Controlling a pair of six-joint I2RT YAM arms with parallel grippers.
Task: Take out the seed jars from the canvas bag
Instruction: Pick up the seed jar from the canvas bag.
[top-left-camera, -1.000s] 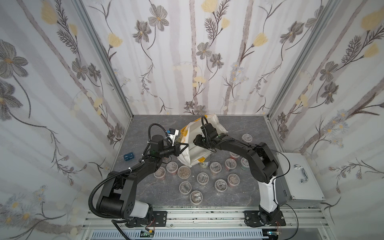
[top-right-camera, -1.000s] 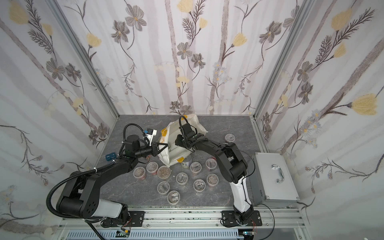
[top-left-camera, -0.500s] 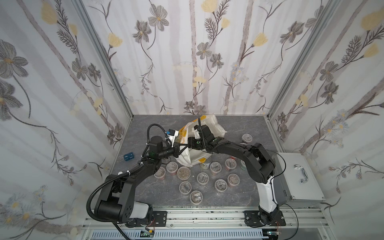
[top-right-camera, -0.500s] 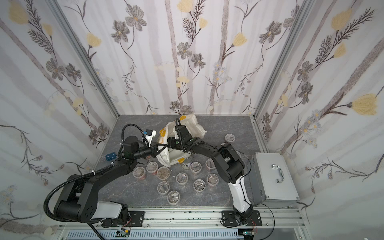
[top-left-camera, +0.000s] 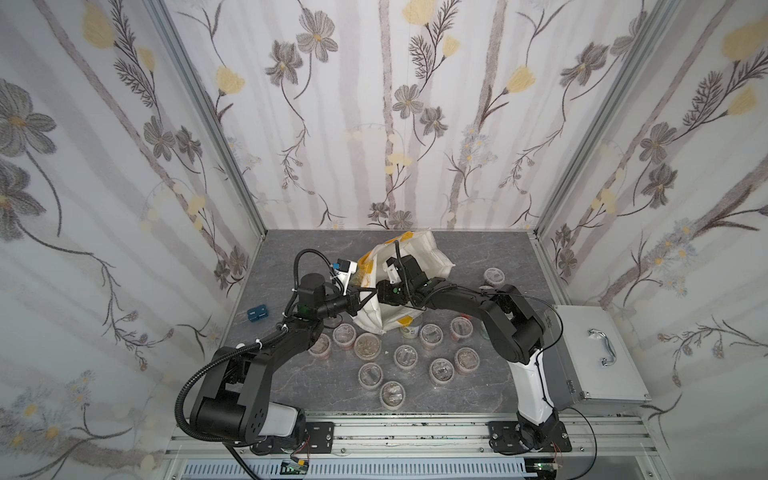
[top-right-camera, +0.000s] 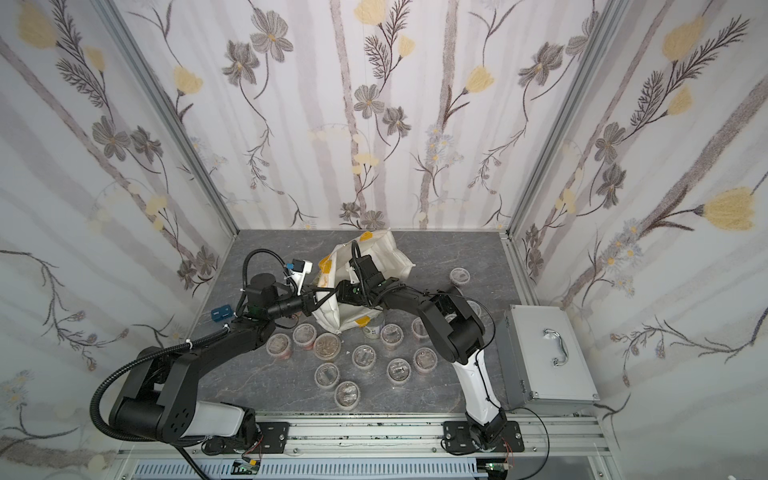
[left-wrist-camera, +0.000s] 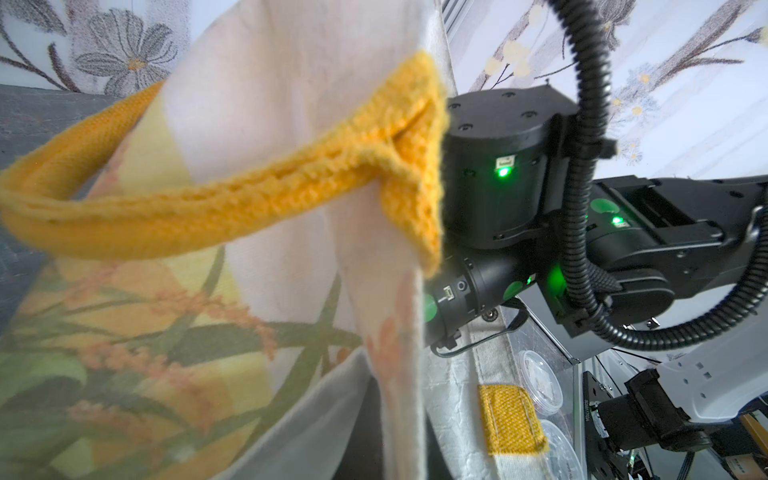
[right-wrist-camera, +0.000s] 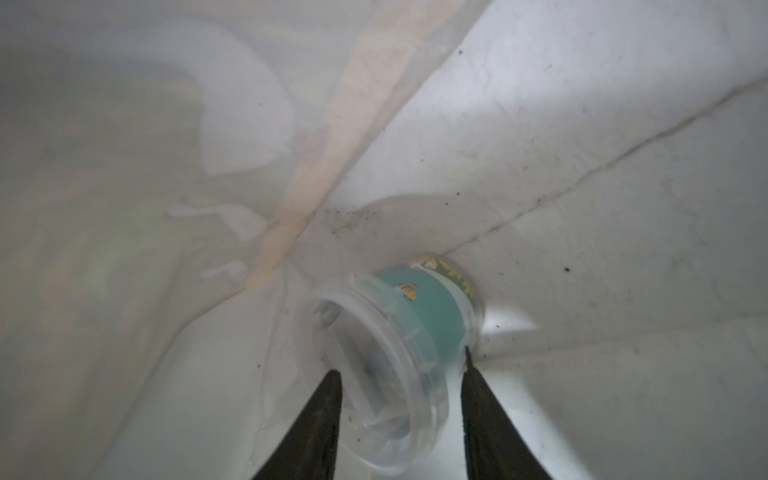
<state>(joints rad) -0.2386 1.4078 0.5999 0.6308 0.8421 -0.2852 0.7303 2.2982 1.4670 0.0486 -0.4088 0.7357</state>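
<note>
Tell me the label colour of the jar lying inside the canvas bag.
Teal-green label on the jar; shows best in the right wrist view.

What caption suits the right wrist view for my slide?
Inside the canvas bag, the right gripper straddles a green-labelled seed jar lying on its side.

Both top views are bright with even, diffuse light; the pale walls (top-left-camera: 104, 249) look slightly washed, and the jars (top-left-camera: 405, 356) throw only soft, short shadows on the grey table (top-left-camera: 332, 399). The wide lens splays walls and posts (top-left-camera: 210, 124) outward toward the edges. In the left wrist view the bag (left-wrist-camera: 270, 83) and its handle (left-wrist-camera: 166, 216) sit close and blur, while the arm (left-wrist-camera: 478, 137) behind is sharp, its green lamps (left-wrist-camera: 503, 171) glaring. The right wrist view is dim and milky, lit through cloth; the jar (right-wrist-camera: 415, 316) is hazy, the fingers (right-wrist-camera: 316, 424) black silhouettes
</note>
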